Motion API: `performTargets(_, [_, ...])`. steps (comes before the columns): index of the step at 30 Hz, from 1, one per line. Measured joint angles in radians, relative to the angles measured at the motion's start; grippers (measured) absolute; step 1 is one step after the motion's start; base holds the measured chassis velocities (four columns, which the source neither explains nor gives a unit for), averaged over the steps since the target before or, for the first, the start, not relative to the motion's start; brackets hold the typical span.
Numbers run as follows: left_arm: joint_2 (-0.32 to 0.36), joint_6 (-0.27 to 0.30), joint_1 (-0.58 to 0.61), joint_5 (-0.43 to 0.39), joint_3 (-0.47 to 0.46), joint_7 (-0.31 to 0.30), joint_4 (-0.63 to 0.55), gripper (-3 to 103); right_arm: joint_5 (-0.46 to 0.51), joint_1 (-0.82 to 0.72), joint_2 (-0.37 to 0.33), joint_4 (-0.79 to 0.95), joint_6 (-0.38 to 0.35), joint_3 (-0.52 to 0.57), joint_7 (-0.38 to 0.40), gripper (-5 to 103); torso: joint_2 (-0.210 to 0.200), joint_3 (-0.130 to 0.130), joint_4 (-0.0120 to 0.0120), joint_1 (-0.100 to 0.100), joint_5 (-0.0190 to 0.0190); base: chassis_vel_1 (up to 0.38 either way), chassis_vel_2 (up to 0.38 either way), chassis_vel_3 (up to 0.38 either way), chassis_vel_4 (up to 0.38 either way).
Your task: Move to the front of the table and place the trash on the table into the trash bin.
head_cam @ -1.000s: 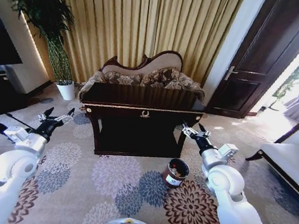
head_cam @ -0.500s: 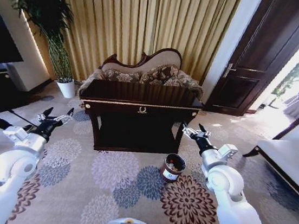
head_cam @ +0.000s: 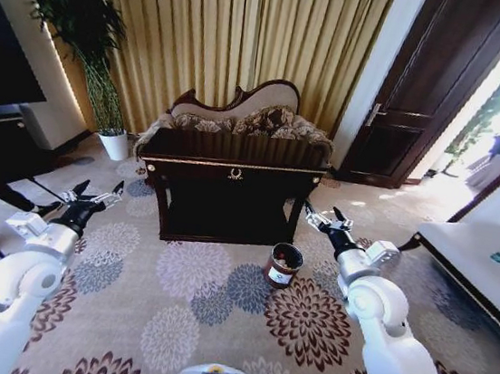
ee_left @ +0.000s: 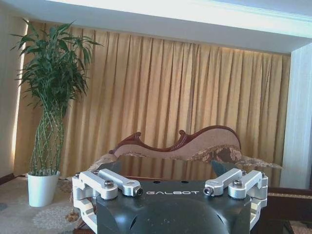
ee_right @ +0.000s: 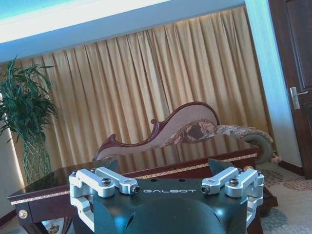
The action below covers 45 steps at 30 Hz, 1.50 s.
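Dark glossy table (head_cam: 235, 161), possibly gold-trimmed

White, rounded arm shells are ending in black wrists; the left gripper (head_cam: 96, 194) and right gripper (head_cam: 323, 217) are showing silver screwed links and GALBOT lettering.

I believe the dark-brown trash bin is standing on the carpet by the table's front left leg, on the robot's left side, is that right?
Not quite: the trash bin does stand on the carpet in front of the table, but by its front right leg, on the robot's right side, near the right gripper. The head view shows this.
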Motion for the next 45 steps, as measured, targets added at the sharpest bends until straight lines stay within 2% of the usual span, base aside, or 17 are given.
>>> performTargets(22, [-0.021, -0.003, 0.001, 0.003, 0.004, 0.0, -0.002, 100, -0.055, -0.005, 0.041, -0.017, 0.04, -0.014, 0.004, 100, 0.0, 0.0, -0.0001, 0.0, 0.0, 0.032, -0.033, -0.028, 0.031])
performTargets(28, [-0.036, -0.02, -0.002, 0.018, 0.017, -0.008, 0.0, 100, -0.115, 0.0, 0.053, -0.015, 0.042, -0.013, 0.041, 100, 0.0, 0.0, -0.0001, 0.0, 0.0, 0.0, 0.0, 0.0, 0.0])
performTargets(30, [-0.043, -0.034, -0.002, 0.04, 0.033, -0.045, 0.003, 100, -0.155, 0.002, 0.061, -0.015, 0.034, -0.018, 0.091, 100, 0.0, 0.0, -0.0001, 0.0, 0.0, 0.0, 0.0, 0.0, 0.0])
performTargets(34, [-0.043, -0.054, -0.004, 0.066, 0.047, -0.079, 0.011, 100, -0.173, -0.003, 0.066, -0.004, 0.012, -0.017, 0.137, 100, 0.0, 0.0, -0.0001, 0.0, 0.0, 0.0, 0.0, 0.0, 0.0])
performTargets(41, [-0.05, -0.053, -0.007, 0.078, 0.06, -0.09, 0.011, 100, -0.2, -0.014, 0.072, 0.005, 0.004, 0.0, 0.16, 100, 0.0, 0.0, -0.0001, 0.0, 0.0001, 0.0, 0.0, 0.0, 0.0])
performTargets(45, [-0.057, -0.034, -0.005, 0.078, 0.062, -0.09, 0.007, 100, -0.201, -0.024, 0.078, 0.016, 0.001, 0.009, 0.162, 100, 0.0, 0.0, -0.0001, 0.0, 0.0001, 0.0, 0.0, 0.0, 0.0])
